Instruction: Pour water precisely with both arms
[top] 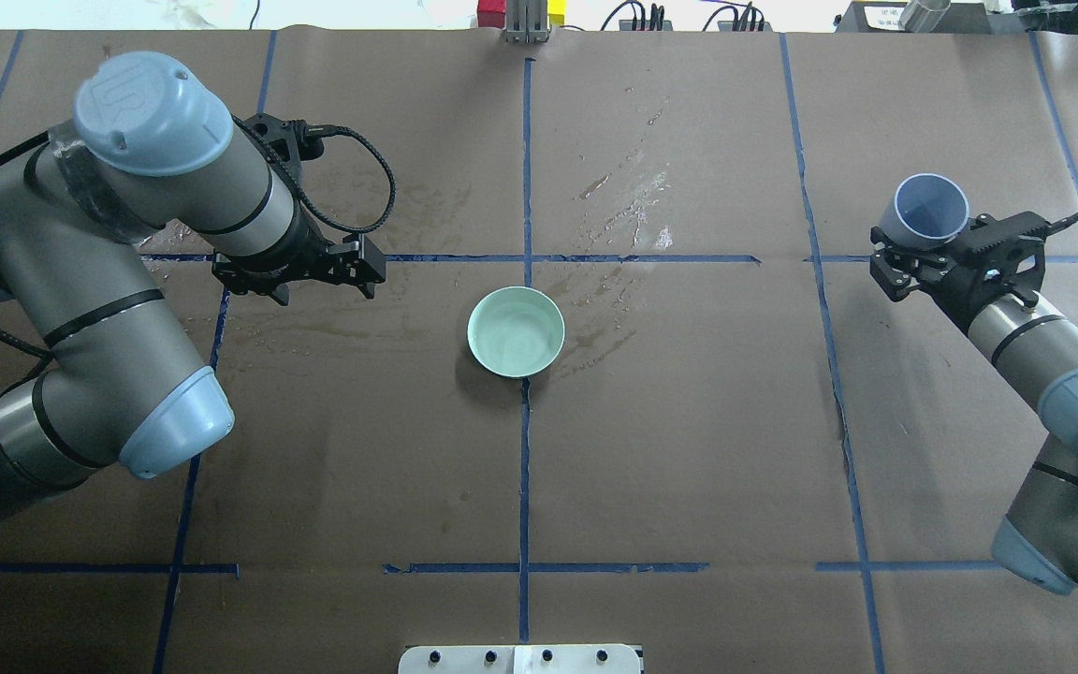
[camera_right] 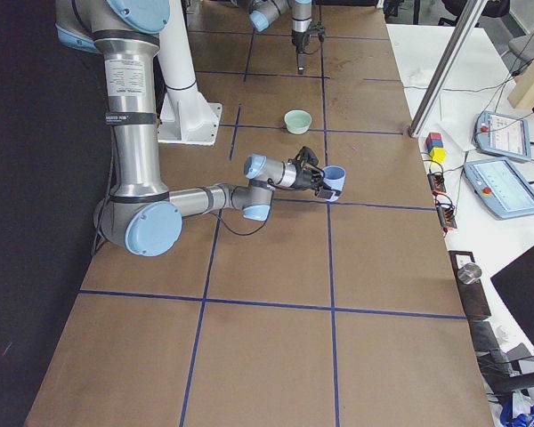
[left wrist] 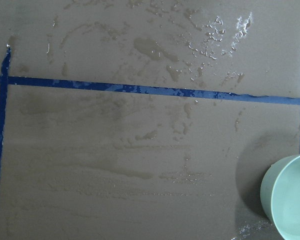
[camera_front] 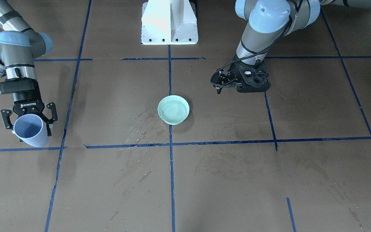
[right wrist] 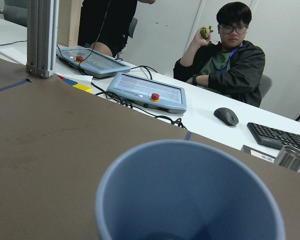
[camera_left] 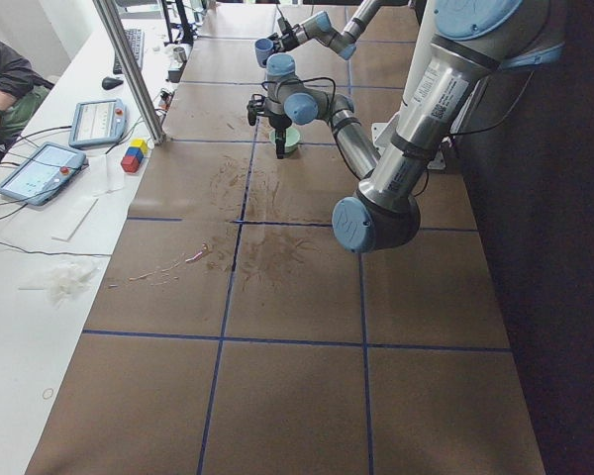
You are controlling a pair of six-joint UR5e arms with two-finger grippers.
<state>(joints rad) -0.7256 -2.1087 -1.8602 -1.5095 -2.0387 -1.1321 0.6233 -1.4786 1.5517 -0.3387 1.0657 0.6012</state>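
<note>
A mint-green bowl (camera_front: 173, 110) (top: 516, 331) stands at the table's centre, on a tape line beside the crossing, and shows no water that I can see. My right gripper (camera_front: 27, 129) (top: 927, 248) is shut on a pale blue cup (camera_front: 28, 126) (top: 929, 208) (right wrist: 190, 195), held tilted far to the bowl's side. Whether the cup holds water I cannot tell. My left gripper (camera_front: 219, 86) (top: 326, 279) hovers open and empty on the bowl's other side, pointing down at the table. The bowl's rim (left wrist: 289, 200) shows at the lower right of the left wrist view.
Wet smears (top: 633, 201) mark the brown board beyond the bowl. The white pedestal (camera_front: 169, 22) stands at the robot's edge. Teach pendants (right wrist: 147, 92), a keyboard, a mouse and a seated person (right wrist: 225, 60) are past the far edge. A metal post (camera_left: 129, 69) rises there.
</note>
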